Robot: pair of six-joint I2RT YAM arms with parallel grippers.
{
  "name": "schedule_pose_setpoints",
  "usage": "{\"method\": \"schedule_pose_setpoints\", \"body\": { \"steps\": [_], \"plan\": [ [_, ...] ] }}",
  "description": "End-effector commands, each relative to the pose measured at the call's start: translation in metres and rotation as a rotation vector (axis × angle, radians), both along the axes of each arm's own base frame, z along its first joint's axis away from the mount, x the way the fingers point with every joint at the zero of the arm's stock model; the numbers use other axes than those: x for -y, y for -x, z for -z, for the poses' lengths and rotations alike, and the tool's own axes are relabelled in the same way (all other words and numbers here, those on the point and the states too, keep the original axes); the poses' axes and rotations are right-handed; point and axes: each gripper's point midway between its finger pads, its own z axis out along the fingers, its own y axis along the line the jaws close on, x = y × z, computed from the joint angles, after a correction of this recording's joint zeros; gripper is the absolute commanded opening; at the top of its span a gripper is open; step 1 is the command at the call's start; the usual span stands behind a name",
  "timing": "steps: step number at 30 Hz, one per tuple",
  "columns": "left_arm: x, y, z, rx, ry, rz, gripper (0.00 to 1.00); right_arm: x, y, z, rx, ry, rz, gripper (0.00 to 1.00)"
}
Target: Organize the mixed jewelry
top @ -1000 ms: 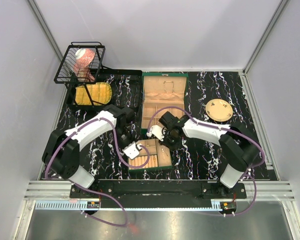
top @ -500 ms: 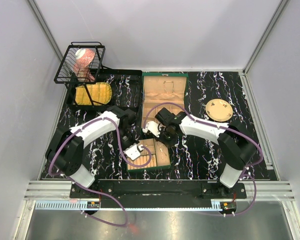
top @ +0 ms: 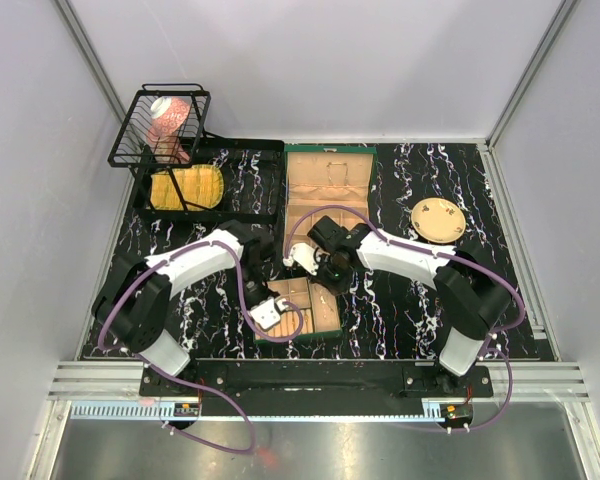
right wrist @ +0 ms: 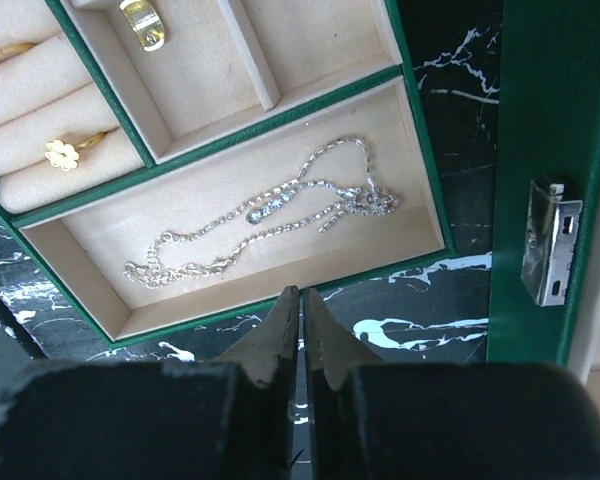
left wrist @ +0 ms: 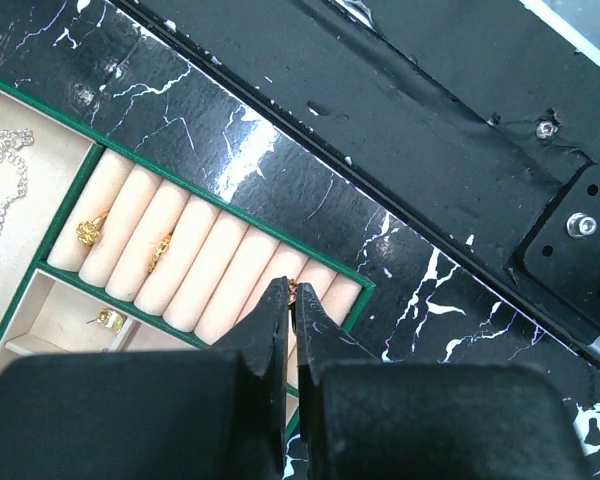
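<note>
The left gripper [left wrist: 292, 296] and right gripper [right wrist: 300, 302] are seen with jaws clenched (a silver chain [right wrist: 270, 215] is laid in the tray [right wrist: 425, 180]).

Three gold rings [left wrist: 90, 232] [left wrist: 160, 251] [left wrist: 110, 320] and one silver chain [right wrist: 260, 215] lie in one green compartment tray [top: 325, 318]; two rings sit in the ring rolls and one in a small compartment. The table [top: 400, 300] also carries one open green jewelry box [top: 325, 185], one round tan plate [top: 439, 219], one black wire basket [top: 130, 135] and one black tray [top: 250, 180].
</note>
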Motion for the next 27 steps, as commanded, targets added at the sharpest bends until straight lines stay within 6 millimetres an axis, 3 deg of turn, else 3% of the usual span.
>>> {"method": "schedule_pose_setpoints", "body": {
  "steps": [1, 11, 19, 27],
  "plan": [
    [0.023, 0.010, -0.015, 0.176, 0.439, 0.472, 0.00, -0.004, -0.007, -0.023, 0.063, -0.028, 0.007, 0.10],
    [0.042, -0.006, -0.002, 0.226, 0.458, 0.510, 0.00, 0.014, -0.002, -0.032, 0.060, -0.015, 0.031, 0.15],
    [0.060, -0.021, 0.000, 0.272, 0.509, 0.508, 0.00, 0.027, -0.002, -0.028, 0.045, 0.006, 0.059, 0.15],
    [0.064, -0.025, 0.005, 0.269, 0.505, 0.512, 0.00, 0.036, -0.005, -0.027, 0.035, 0.011, 0.086, 0.15]
  ]
}}
